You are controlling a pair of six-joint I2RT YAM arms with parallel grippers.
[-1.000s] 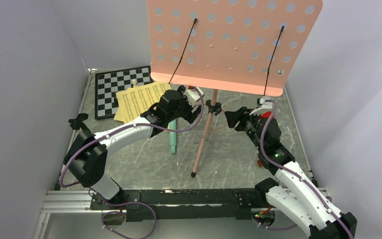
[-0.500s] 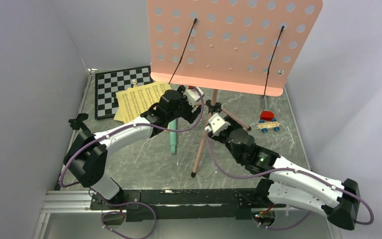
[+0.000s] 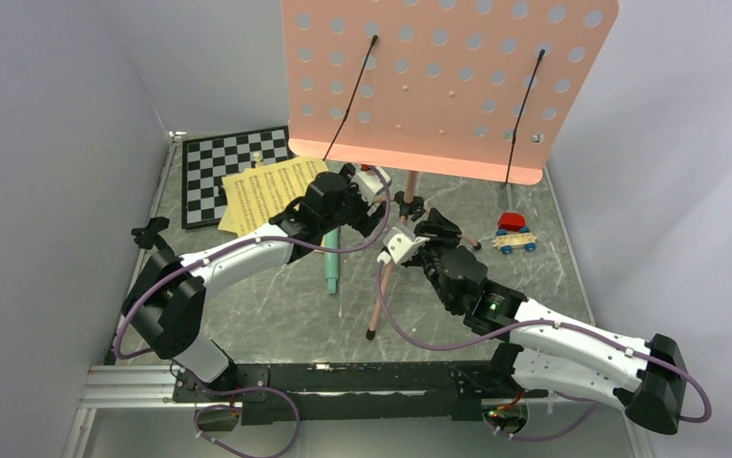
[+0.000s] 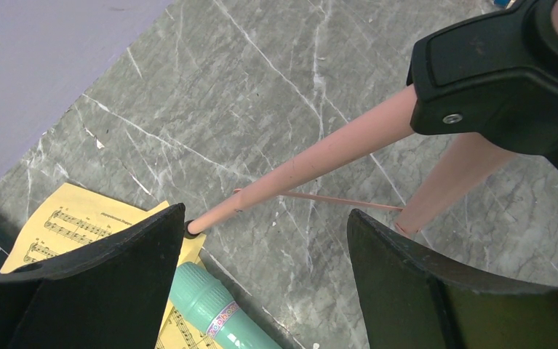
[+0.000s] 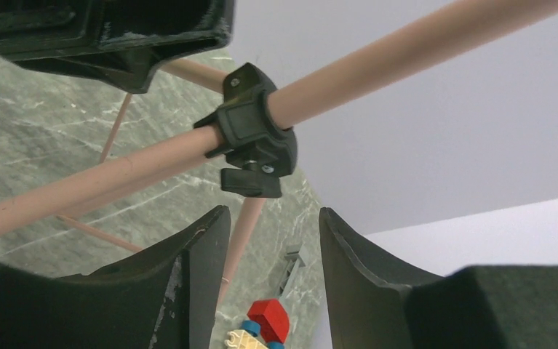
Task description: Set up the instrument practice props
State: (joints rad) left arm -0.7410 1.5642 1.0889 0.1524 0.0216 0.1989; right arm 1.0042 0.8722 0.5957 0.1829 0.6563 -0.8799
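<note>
A grey, white-veined stone worktop [image 3: 276,296] is lying between plain pale walls [image 3: 47,143]. The pink perforated music stand [image 3: 448,86] is standing mid-worktop on thin round legs. The left gripper [image 4: 265,225] is hanging with jaws wide and empty. The right gripper [image 5: 276,214] is showing narrower, empty jaws below the stand's black collar [image 5: 254,138].

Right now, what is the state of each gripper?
Left gripper: open, holding nothing, a pink music stand leg beyond it.
Right gripper: open, holding nothing, close to the stand's black clamp.
</note>
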